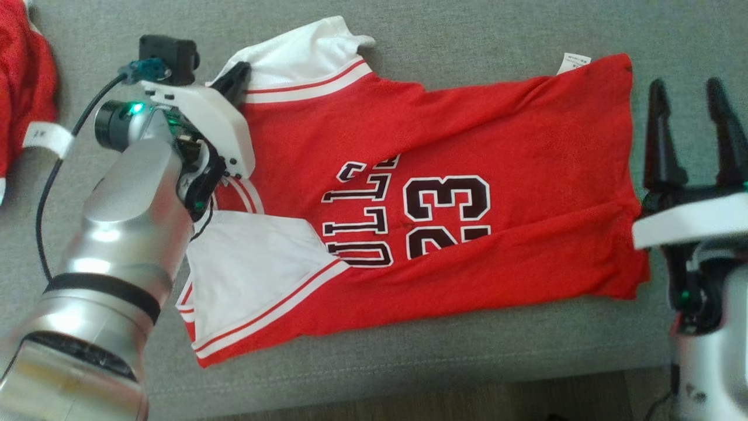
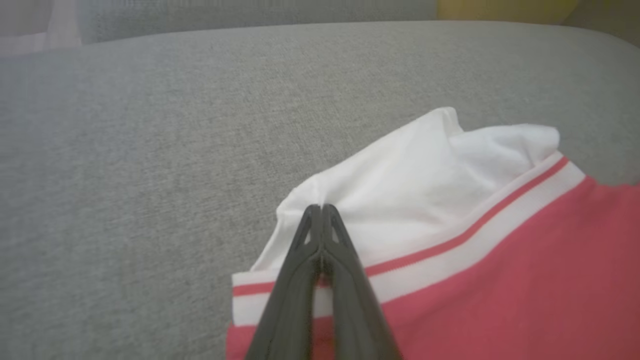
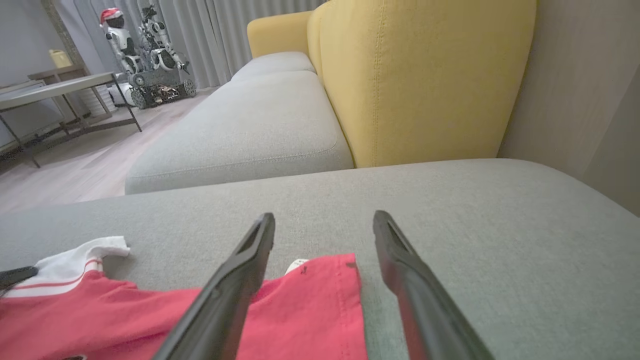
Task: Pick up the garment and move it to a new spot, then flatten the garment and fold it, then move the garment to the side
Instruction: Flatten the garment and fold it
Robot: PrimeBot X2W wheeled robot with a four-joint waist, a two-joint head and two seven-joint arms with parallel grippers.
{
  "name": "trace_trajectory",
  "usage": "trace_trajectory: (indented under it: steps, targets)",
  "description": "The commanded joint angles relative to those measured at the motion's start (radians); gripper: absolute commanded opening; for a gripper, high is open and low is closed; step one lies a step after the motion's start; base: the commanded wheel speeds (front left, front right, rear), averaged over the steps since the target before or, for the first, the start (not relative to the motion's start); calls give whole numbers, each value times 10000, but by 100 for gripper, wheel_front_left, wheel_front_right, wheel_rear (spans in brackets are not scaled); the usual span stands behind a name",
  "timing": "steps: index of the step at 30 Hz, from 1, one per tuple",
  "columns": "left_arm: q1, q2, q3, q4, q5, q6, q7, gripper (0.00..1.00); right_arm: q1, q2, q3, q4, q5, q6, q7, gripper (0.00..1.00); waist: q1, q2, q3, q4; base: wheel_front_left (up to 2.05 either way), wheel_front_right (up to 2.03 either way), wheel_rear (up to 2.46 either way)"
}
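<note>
A second red cloth (image 1: 23, 88) lies at the left edge of the grey fabric sofa cushion (image 1: 467, 35). Beside it the silver left forearm rises from the near left, wrist bent. The left pincer (image 1: 236, 76) (image 2: 322, 207) is pressed together, pinching the far white sleeve's edge. The red short-sleeved jersey with white sleeves and black number 23 (image 1: 467, 134) lies mid-cushion. Its long axis runs left to right, with the sleeves at the left and the hem at the right. The near sleeve lies folded over the chest. Just beyond the hem, near the right edge, the right pincer (image 1: 686, 88) (image 3: 324, 220) stands spread, fingers pointing to the far edge and holding nothing.
</note>
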Motion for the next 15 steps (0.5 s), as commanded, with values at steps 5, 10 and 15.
trace_trajectory:
  steps: [5, 10, 15]
  targets:
    - [-687, 173, 156, 224, -41, 15, -763, 0, -1118, -89, -253, 299, -226, -7, 351, 100, 0, 0, -98, 91, 0, 0, 0]
    - [-805, 108, 16, 383, -293, 14, -1004, 0, -2140, -427, -337, 1757, -395, -7, 1206, 100, 0, 0, -99, 173, 0, 0, 0]
    - [-968, 85, -163, 419, -525, 14, -1187, 0, -3183, -776, -282, 3469, -353, -7, 2081, 100, 0, 0, 29, 296, 0, 0, 0]
